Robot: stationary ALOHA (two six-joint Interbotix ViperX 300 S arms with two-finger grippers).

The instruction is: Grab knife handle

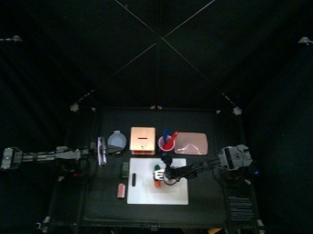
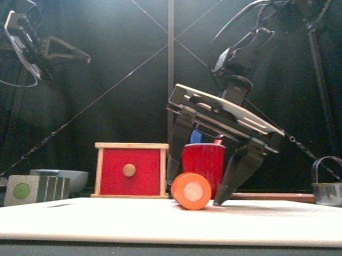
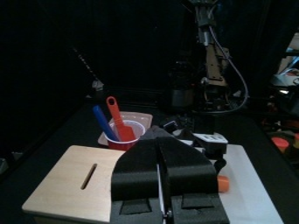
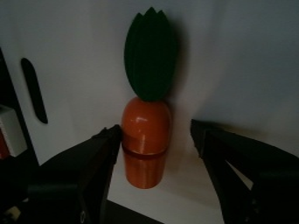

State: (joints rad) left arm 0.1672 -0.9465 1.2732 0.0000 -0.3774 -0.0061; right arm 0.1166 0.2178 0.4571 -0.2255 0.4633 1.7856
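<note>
Top view places the left gripper [image 1: 88, 155] at the surface's [image 1: 98, 210] left edge, jaws pressed together in its wrist view, beside a grey tray [image 1: 113, 142]. Further right stand a wooden block [image 1: 142, 138] and a red cup [image 1: 167, 141] holding utensils. On the white board [image 1: 160, 183], the black handle slot [image 1: 132, 179] lies at the left edge. The right gripper [image 1: 167, 171] hangs over the toy carrot [image 4: 147, 114], jaws spread on either side of it.

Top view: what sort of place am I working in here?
Probably a robot test pen with toy kitchen props: black curtains surround a small table holding a toy carrot and a red cup.
</note>
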